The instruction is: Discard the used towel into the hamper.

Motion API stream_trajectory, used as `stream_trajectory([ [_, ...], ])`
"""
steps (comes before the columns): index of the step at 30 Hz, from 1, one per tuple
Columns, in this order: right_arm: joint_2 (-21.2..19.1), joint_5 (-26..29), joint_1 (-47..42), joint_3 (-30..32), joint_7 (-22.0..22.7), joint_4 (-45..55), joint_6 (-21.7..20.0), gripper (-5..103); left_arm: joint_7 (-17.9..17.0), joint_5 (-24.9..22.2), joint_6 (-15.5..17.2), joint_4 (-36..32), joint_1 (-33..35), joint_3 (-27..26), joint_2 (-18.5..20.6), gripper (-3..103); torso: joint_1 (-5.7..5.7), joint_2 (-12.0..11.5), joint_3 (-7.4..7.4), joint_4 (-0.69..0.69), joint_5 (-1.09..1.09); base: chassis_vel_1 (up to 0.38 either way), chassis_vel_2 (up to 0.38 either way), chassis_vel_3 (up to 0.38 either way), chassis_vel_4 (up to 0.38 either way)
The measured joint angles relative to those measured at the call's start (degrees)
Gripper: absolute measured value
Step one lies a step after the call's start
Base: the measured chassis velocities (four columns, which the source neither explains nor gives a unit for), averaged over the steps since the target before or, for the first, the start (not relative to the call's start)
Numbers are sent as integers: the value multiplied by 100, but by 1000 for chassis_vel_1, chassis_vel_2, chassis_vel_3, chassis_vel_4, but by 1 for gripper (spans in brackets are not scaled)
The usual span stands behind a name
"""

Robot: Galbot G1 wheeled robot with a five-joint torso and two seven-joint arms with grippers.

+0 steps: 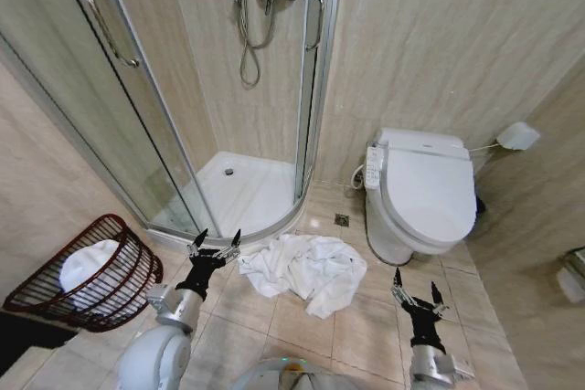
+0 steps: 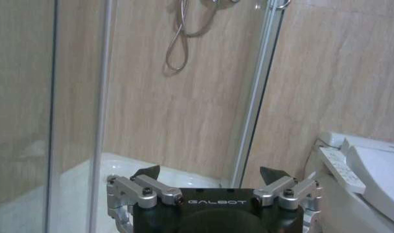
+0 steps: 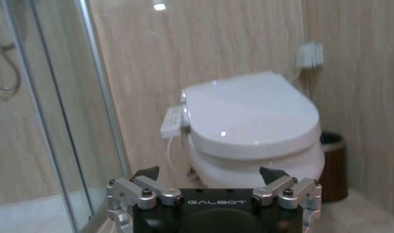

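Down on the tiled floor (image 1: 302, 326), one white towel (image 1: 306, 271) lies crumpled in loose folds, spread out between the curved shower threshold and the base of the toilet (image 1: 425, 194). Its near edge trails toward the robot; its far edge sits just beside the rim of the shower tray (image 1: 247, 194).

To the robot's left stands the single hamper (image 1: 91, 273), a reddish-brown wire basket of horizontal rings, tilted so that its open mouth faces the camera; something white rests inside it. It sits against the wall, well apart from the towel, with bare tile between them.

Two grippers are in sight. The left gripper (image 1: 214, 244) hovers between hamper and towel, just beside the towel's left edge, its jaws spread wide and holding nothing; the left wrist view shows the same left gripper (image 2: 210, 174) with its two dark fingertips (image 2: 148, 172) far apart. The right gripper (image 1: 416, 291) hangs low to the right of the towel, near the toilet's foot, likewise gaping and empty, as the right wrist view confirms (image 3: 210, 174).

Open floor lies in front of the towel. One glass shower door (image 1: 119, 89) stands to the left, and a small dark bin (image 3: 332, 165) sits beside the toilet.
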Motion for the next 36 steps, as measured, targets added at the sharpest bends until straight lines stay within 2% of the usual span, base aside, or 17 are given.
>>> stream_trajectory([
  [10,-317,147,967,-37,-76,-728,-631,100,0,0,0,0,0,0,0,100,0,3,1,-1,-1,0,0,0,0],
  [23,-672,140,1748,-162,-168,-1801,-703,100,0,0,0,0,0,0,0,100,2,5,2,-1,-2,0,0,0,0],
  [31,-833,-15,2053,-540,-433,-2516,-700,100,0,0,0,0,0,0,0,100,1,5,3,-1,-1,0,0,0,0],
  [36,-908,-257,2500,-857,-602,-3327,-773,100,0,0,0,0,1,0,1,100,2,6,3,-1,-1,0,0,0,0],
])
